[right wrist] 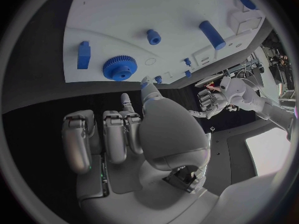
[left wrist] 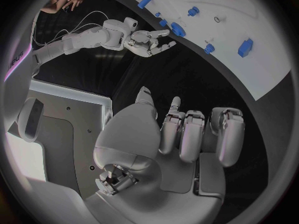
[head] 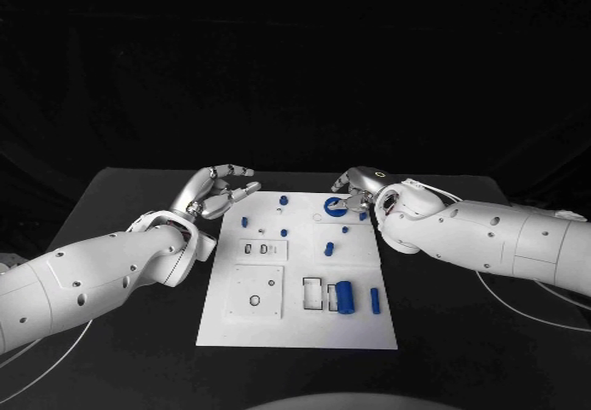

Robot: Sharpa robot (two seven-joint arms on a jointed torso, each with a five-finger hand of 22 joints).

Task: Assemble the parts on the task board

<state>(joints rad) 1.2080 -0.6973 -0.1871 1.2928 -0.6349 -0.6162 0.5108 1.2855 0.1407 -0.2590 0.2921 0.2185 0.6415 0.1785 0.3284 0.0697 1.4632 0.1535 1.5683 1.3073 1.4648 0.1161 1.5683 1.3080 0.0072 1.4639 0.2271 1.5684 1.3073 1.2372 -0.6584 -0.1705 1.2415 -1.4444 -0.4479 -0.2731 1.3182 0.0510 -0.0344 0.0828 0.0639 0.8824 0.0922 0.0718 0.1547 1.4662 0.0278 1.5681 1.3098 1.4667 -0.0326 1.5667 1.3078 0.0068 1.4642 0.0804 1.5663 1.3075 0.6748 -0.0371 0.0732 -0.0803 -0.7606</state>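
Hovering right hand (head: 357, 190) at far edge of white rectangular task board (head: 295, 329), fingers curled loosely, holding nothing; thumb tip just beside toothed blue plastic gear (right wrist: 119, 67), whether touching, cannot tell. Gear lies flat at board's far right, blue square block (right wrist: 83, 55) beside it. Left hand (head: 217, 195) off board's far left corner, fingers half-curled, apart, empty. Judged step: grasp gear. Advice: close on rim from opposite sides, lift straight, avoid nudging small blue peg (head: 328, 248) nearer middle.
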